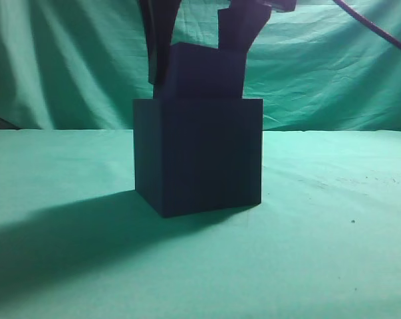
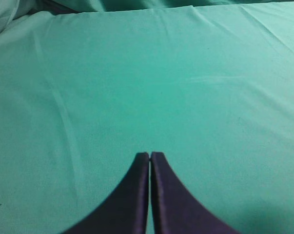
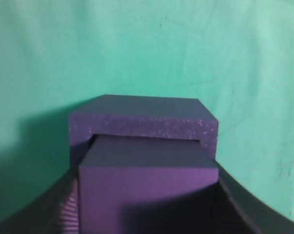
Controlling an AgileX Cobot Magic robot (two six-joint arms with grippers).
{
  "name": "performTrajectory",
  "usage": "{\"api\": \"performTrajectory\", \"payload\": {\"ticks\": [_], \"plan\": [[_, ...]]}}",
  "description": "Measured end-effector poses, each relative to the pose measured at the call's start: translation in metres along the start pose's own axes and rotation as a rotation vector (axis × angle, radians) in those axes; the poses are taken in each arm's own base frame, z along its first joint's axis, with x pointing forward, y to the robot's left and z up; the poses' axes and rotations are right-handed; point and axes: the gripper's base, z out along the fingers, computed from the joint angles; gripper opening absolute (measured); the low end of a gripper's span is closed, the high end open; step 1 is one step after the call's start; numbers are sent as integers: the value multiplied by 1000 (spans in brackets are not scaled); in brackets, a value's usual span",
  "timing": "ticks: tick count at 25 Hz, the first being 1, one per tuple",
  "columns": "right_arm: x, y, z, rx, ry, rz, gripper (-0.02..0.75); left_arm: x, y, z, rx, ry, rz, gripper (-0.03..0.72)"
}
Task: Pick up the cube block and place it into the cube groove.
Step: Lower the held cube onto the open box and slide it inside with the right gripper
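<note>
On my left side, my left hand hangs over bare green cloth on the bench, its two dark fingers pressed together with only a hairline seam between them and nothing held. Their bases run off the bottom edge of that wrist view, and neither block nor box appears there.

In the middle of the exterior view stands the cube groove, a navy-black box so dark that its faces barely separate; its opening cannot be seen from this low angle. Rising from its top is the cube block, its lower part hidden behind the box's rim, so I cannot tell how deep it sits.

My right hand reaches down from above, cut off by the top edge and merging with the block in shadow. In the right wrist view my fingers flank the cube block on both sides, clamped on it; the fingertips themselves are out of sight. Beyond it shows the groove's speckled rim.
</note>
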Motion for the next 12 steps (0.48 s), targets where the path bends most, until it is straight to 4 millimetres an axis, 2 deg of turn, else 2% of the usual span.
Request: {"api": "performTrajectory", "payload": {"ticks": [6,10,12], "plan": [[-1,0,1,0,-5,-74,426,0,0,0,0,0,0,0],[-3,0,-6,14,-8,-88,601,0,0,0,0,0,0,0],[-7,0,-18,29,-12,-95,596,0,0,0,0,0,0,0]]}}
